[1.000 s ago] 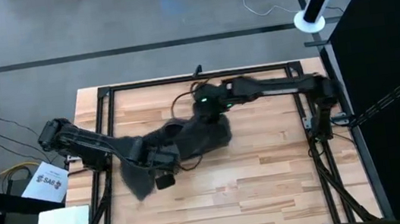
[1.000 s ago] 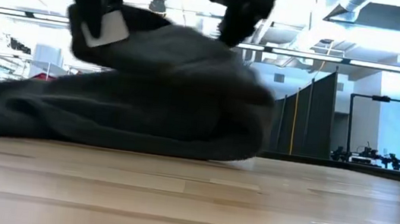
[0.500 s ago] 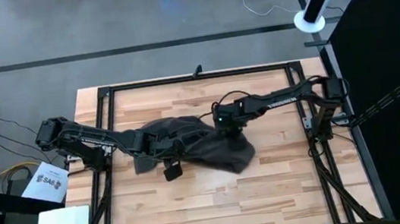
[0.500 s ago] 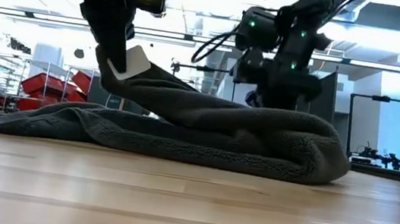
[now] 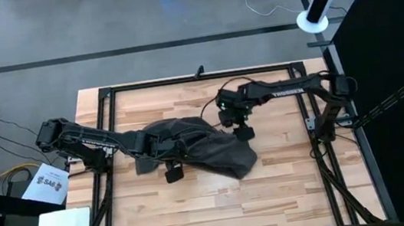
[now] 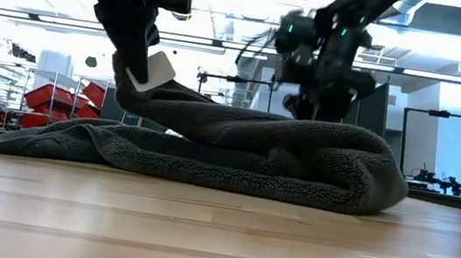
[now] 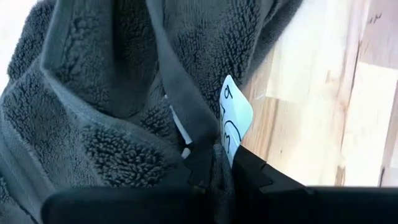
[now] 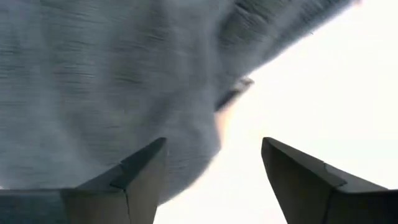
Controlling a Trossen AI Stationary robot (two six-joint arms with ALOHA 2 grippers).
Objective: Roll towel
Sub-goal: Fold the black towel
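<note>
Charcoal towel [image 5: 205,147] unmoved | left end effector [image 7: 217,171] still clamps it | right end effector [image 8: 208,177] released, lowered, open

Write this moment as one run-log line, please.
left gripper: shut on towel edge by white tag | right gripper: open, off towel | towel: bunched, unrolled

Towel [image 5: 199,150] mid-table [image 5: 288,187] — left tool [image 5: 167,157] on it.

towel [image 8: 106,81] blurred in right wrist view, left gripper [image 7: 224,171] fingertips buried in towel folds
</note>
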